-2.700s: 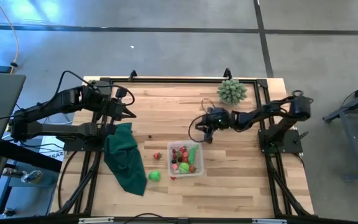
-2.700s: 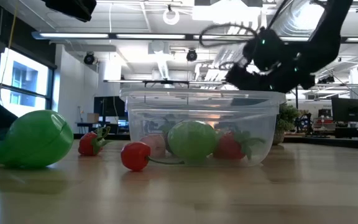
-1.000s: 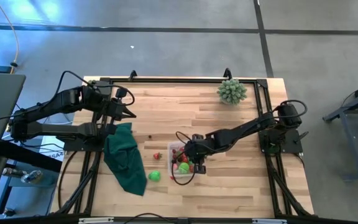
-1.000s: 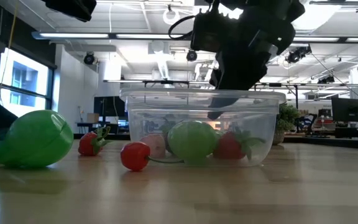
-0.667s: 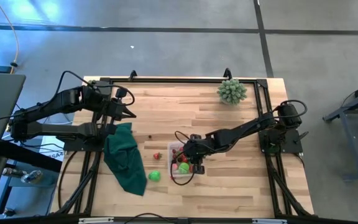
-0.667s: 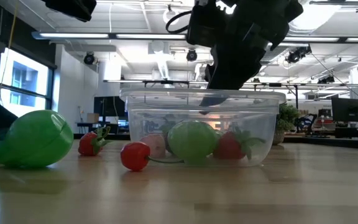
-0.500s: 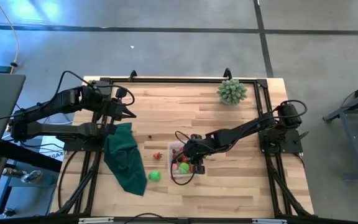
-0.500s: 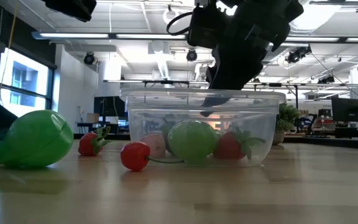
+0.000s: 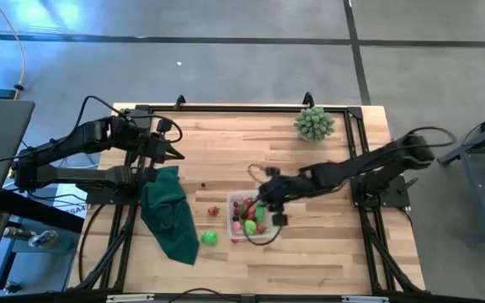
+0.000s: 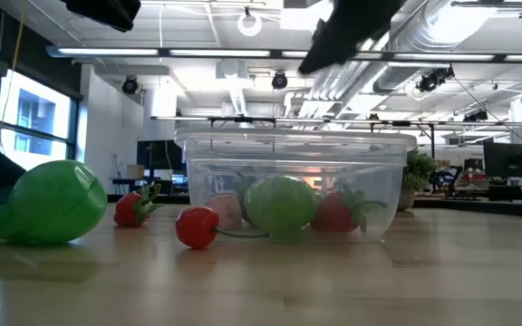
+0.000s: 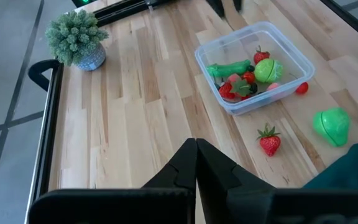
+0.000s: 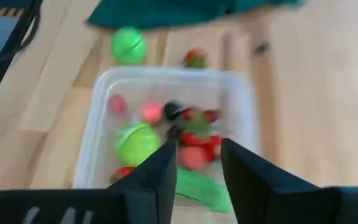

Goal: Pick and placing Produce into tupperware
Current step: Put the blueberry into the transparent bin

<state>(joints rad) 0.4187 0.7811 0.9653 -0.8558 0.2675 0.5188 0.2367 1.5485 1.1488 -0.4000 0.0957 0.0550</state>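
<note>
The clear tupperware (image 9: 254, 218) (image 12: 166, 118) stands on the table at front centre. It holds produce: a round green piece (image 12: 135, 142), red strawberries (image 12: 194, 135) and a long green piece (image 11: 229, 66). Outside it, a strawberry (image 9: 213, 211), a green round piece (image 9: 210, 238) and a small red cherry (image 11: 301, 88) lie on the wood. My right gripper (image 9: 266, 204) (image 12: 197, 158) hangs open above the tupperware, with nothing between its fingers. My left gripper (image 9: 175, 154) (image 11: 196, 144) is shut and empty, raised over the far left of the table.
A dark green cloth (image 9: 171, 217) lies crumpled to the left of the loose produce. A pale green spiky plant in a pot (image 9: 314, 124) stands at the far right corner. Bare wood (image 9: 327, 244) stretches to the right of the tupperware and along the front edge.
My right gripper has risen from inside the tupperware to well above its rim and has drawn back a little toward the table's right edge. The tupperware and the produce have stayed where they were.
</note>
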